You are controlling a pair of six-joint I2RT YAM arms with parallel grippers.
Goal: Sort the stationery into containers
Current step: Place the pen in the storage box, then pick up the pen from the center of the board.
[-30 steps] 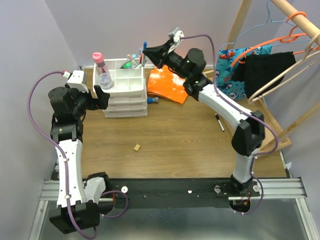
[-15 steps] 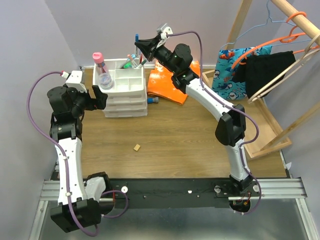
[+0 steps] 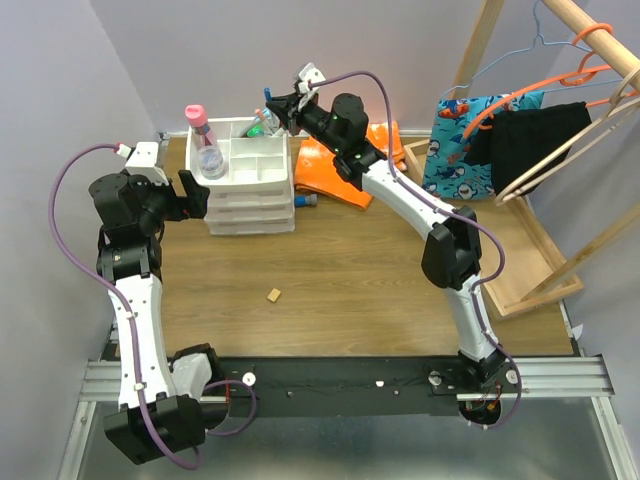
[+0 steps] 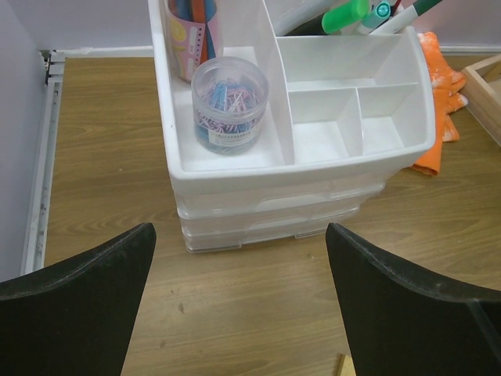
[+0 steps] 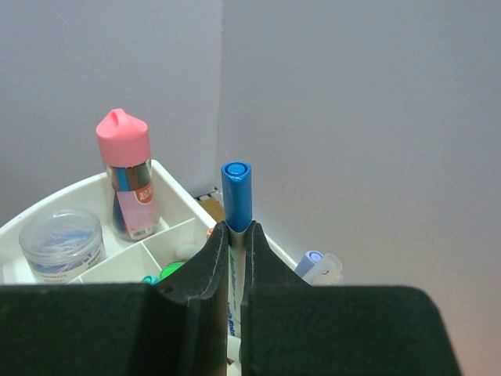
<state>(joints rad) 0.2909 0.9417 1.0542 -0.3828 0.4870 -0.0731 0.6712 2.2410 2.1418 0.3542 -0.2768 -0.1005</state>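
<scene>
The white three-drawer unit [image 3: 250,180] stands at the back left; its divided top tray shows in the left wrist view [image 4: 313,180]. My right gripper [image 3: 275,108] is over the unit's back right corner, shut on a white blue-capped pen [image 5: 236,196] held upright. The back compartment holds a green-capped marker [image 4: 344,14] and other pens. A pink-capped bottle [image 3: 205,140] [image 5: 127,176] stands in the left compartment. A blue-capped tube [image 3: 308,203] lies by the unit's right side. My left gripper [image 3: 195,195] [image 4: 239,231] is open and empty, left of the drawers.
A clear tub of paper clips [image 4: 230,102] sits in the tray beside the bottle. An orange cloth [image 3: 335,170] lies right of the unit. A small wooden piece [image 3: 273,295] lies mid-table. A wooden tray [image 3: 530,260] and a clothes rack [image 3: 580,60] stand at the right.
My right gripper has moved left with the blue-capped pen, from above the orange cloth to over the unit's back corner. My left gripper has drawn back slightly to the left.
</scene>
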